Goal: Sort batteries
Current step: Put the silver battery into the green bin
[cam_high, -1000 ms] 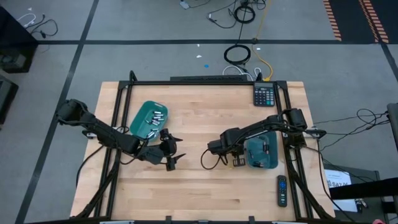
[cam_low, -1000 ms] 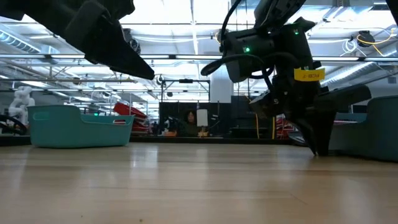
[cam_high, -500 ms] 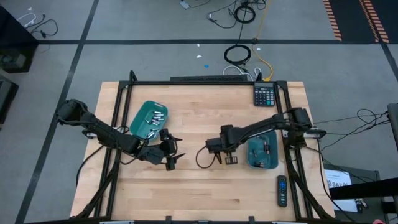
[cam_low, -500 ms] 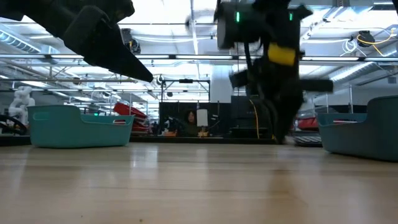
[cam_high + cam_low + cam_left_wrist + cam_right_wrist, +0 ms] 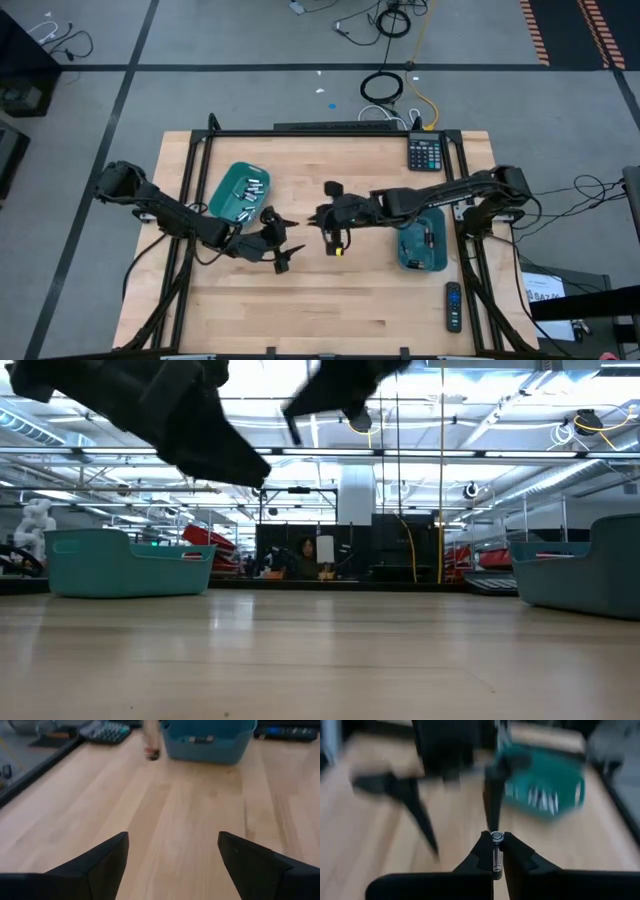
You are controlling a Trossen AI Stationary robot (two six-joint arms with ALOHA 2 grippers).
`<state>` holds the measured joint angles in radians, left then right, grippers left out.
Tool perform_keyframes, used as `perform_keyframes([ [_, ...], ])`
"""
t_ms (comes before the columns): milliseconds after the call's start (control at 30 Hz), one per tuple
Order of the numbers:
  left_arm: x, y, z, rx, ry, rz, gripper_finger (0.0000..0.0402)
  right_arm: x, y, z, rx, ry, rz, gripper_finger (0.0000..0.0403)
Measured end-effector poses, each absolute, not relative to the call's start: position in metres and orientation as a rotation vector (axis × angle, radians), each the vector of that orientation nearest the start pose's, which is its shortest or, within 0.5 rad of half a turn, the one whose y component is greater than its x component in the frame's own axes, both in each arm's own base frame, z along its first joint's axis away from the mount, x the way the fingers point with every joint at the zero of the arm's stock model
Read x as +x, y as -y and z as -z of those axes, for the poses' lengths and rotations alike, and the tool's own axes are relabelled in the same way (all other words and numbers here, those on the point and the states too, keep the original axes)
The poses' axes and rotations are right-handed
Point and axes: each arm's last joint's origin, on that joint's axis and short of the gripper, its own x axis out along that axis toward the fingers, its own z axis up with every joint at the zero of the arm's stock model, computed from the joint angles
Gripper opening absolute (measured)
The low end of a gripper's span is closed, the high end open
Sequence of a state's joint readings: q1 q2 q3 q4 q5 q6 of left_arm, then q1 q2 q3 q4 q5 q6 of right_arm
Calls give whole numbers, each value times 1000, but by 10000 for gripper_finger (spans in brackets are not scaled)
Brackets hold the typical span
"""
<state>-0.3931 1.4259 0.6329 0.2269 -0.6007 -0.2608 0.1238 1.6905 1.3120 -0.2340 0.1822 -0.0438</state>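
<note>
The right gripper (image 5: 496, 851) is pinched shut on a single battery (image 5: 496, 837), a small silvery cell standing on end between the fingertips with its round cap showing. Seen from above, this gripper (image 5: 335, 240) hangs over the middle of the table (image 5: 340, 300). A cell like this is probably light, rigid and smooth, so it could roll or slip; holding it across the middle of its length, as here, looks sensible. The left gripper (image 5: 283, 243) waits just beside it, toward the table's left edge, its fingers (image 5: 102, 857) spread wide and empty. The left tray (image 5: 222, 193), near the left edge, holds more pale batteries (image 5: 250, 186). The right tray (image 5: 408, 250), near the right edge, holds a few cells (image 5: 426, 238).
</note>
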Motion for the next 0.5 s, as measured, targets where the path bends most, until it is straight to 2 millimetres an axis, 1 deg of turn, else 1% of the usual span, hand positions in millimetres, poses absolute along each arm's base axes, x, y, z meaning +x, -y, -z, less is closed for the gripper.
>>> perform_keyframes([
  [67,264,92,-183,34,-427,-252,318,383,-43,-283,-155,-518,31,3],
  [133,270,94,-184,56,-372,-238,318,387,-44,-282,-170,-487,29,3],
  [200,274,95,-188,78,-318,-234,318,387,-44,-280,-172,-490,29,3],
  [267,275,95,-191,100,-280,-248,318,388,-47,-282,-170,-466,26,3],
  [433,278,94,-199,119,-205,-274,316,385,-59,-285,-170,-458,-11,3],
  [500,279,92,-200,122,-202,-277,310,384,-63,-284,-174,-463,-18,3],
])
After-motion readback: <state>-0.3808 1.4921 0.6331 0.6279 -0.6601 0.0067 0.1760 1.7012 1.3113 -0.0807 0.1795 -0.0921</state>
